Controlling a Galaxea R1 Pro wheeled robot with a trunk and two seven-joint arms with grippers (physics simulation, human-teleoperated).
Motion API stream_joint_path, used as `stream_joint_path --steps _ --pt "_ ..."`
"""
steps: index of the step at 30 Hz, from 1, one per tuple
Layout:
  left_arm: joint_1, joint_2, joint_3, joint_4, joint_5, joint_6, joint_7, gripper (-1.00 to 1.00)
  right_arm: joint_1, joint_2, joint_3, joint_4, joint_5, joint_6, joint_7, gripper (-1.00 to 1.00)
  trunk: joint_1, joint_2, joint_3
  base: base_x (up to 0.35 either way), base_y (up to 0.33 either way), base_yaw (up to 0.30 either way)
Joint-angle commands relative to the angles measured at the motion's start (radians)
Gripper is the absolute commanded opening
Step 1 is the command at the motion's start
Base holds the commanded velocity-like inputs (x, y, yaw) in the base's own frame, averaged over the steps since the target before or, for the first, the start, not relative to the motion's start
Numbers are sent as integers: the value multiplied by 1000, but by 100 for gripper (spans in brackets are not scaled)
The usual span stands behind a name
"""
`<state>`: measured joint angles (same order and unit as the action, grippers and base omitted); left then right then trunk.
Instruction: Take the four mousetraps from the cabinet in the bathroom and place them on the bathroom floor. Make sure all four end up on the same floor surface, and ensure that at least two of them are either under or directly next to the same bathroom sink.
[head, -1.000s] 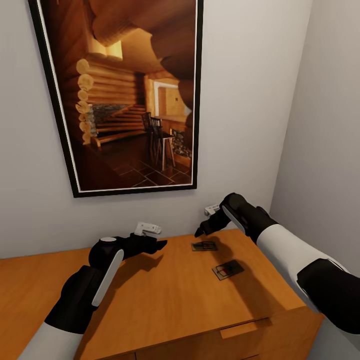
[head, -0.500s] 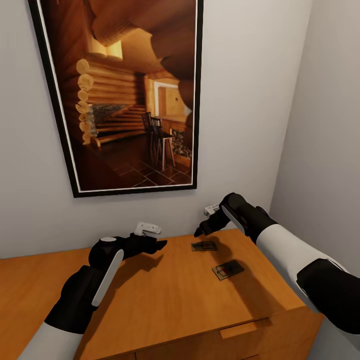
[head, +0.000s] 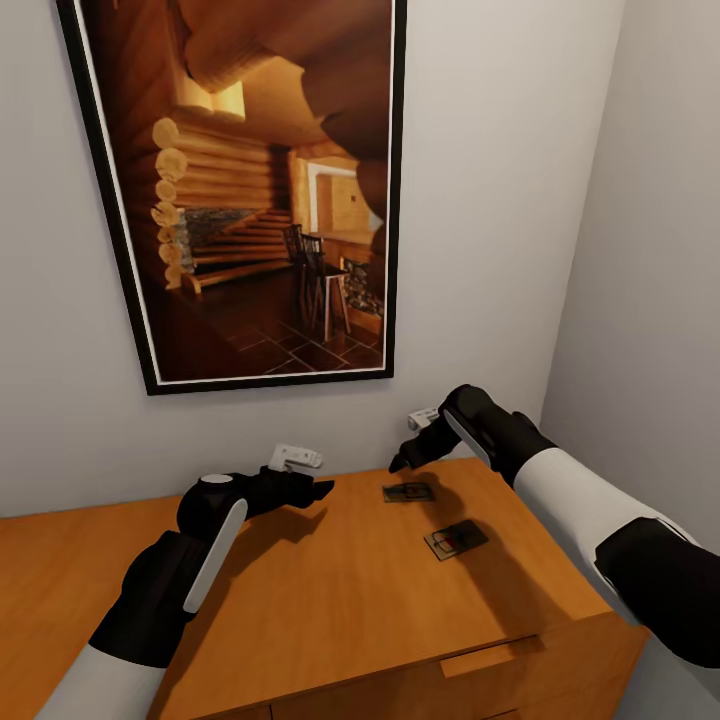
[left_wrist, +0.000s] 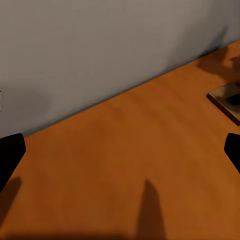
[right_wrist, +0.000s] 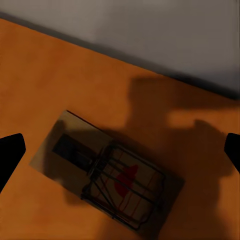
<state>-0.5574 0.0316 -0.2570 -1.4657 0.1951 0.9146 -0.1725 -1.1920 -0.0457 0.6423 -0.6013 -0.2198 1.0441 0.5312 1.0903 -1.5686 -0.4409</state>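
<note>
Two flat brown wooden mousetraps with wire frames (head: 408, 492) (head: 455, 540) lie on the orange-brown wooden cabinet top (head: 330, 600). Right pincer (head: 405, 455) hovers spread wide above the far trap; left pincer (head: 318, 490) also spread, empty. Likely light, stiff, thin: pinch across the base edges.

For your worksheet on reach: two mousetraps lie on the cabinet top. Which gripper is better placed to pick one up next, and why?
Probably the right gripper: it hovers open just above the farther mousetrap, which lies between its fingertips in its wrist view. The left gripper is farther off.
</note>
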Motion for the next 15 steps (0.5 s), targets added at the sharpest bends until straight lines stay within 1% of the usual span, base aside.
stream_joint_path --steps 1,10,12,15 --pt "-1 1 -1 -1 2 4 0 100 -1 -1 6 -2 -9 3 -4 100 0 -1 -1 0 0 0" --pt "-1 1 -1 -1 3 4 -1 100 -1 2 7 -2 -7 3 -10 100 0 -1 -1 0 0 7" --pt "-1 1 -1 -1 3 4 -1 100 -1 3 7 -2 -7 3 -10 100 0 -1 -1 0 0 85" --pt "-1 2 -1 -1 3 4 -1 100 -1 3 7 -2 -8 3 -10 100 0 -1 -1 0 0 179"
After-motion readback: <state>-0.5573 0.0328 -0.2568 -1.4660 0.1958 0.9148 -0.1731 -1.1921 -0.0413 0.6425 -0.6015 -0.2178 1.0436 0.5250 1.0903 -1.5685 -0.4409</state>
